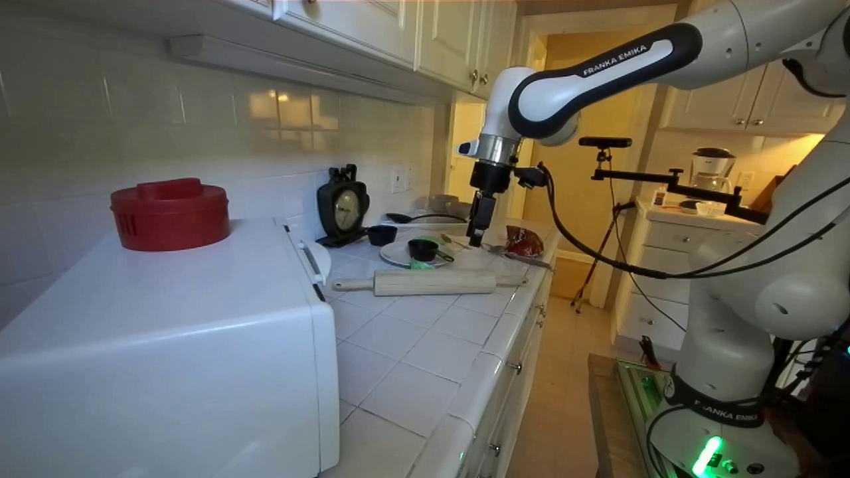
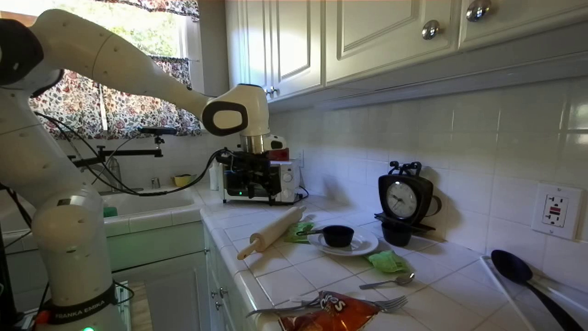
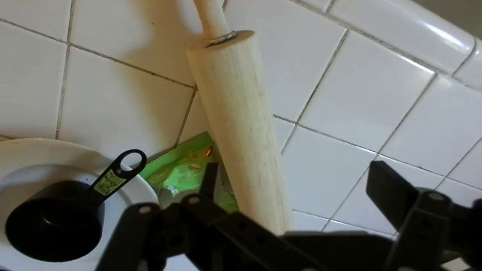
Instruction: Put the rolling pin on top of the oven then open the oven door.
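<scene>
The pale wooden rolling pin [image 1: 435, 283] [image 2: 277, 227] [image 3: 241, 124] lies on the tiled counter in front of the oven. My gripper [image 1: 476, 238] [image 2: 262, 197] [image 3: 295, 181] hangs above the pin, pointing down, its jaws wide apart and nothing held. In the wrist view the pin runs beneath the gap, closer to the left finger [image 3: 209, 180]; its near end is hidden by the gripper. The white oven [image 1: 166, 398] [image 2: 288, 189] stands at the counter's end. Its oven door [image 2: 235, 180] looks closed and upright, partly covered by the gripper in an exterior view.
A red container [image 1: 169, 216] sits on the oven top. Beside the pin are a white plate [image 2: 367, 243] bearing a black measuring cup [image 2: 338, 235], and green packets [image 2: 388, 262]. A black clock-faced scale [image 2: 404, 197], cutlery and a chip bag [image 2: 337, 312] stand around. Cabinets [image 2: 390, 37] hang overhead.
</scene>
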